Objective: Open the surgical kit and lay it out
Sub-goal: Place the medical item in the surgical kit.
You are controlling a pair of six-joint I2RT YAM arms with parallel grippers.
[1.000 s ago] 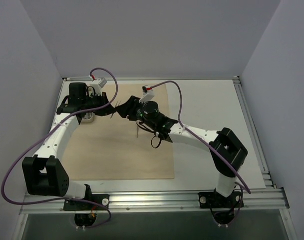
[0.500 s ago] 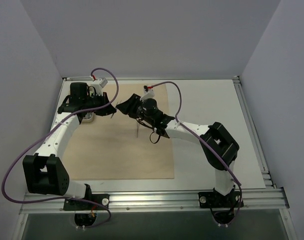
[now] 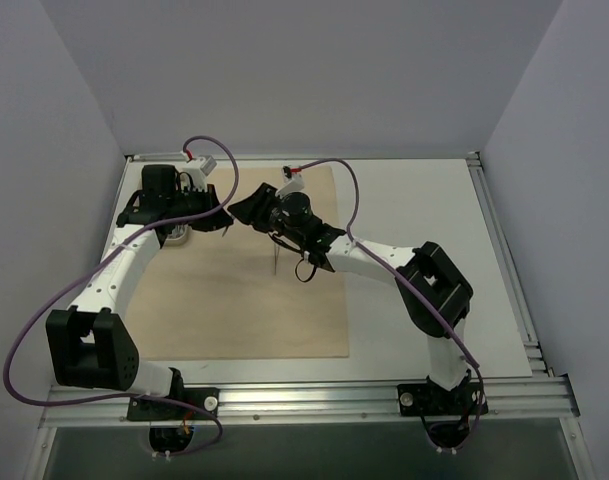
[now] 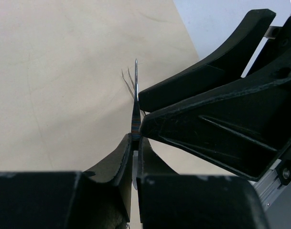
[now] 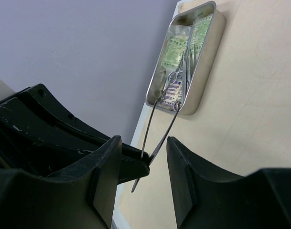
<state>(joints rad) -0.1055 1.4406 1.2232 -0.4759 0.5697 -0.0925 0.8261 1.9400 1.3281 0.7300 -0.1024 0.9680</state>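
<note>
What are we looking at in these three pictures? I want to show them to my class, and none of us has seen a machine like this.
Two white robot arms are bolted to a table's near edge. The overhead view shows both over a beige board lying on the table.

The other two views come from cameras on each wrist, so the black shapes are that arm's own fingers and the other arm's gripper.

The left gripper is shut on thin steel tweezers. The right gripper is open, its fingers on either side of the tweezers. Beyond it lies a small steel tray on the board, holding green and white packets and steel instruments.
</note>
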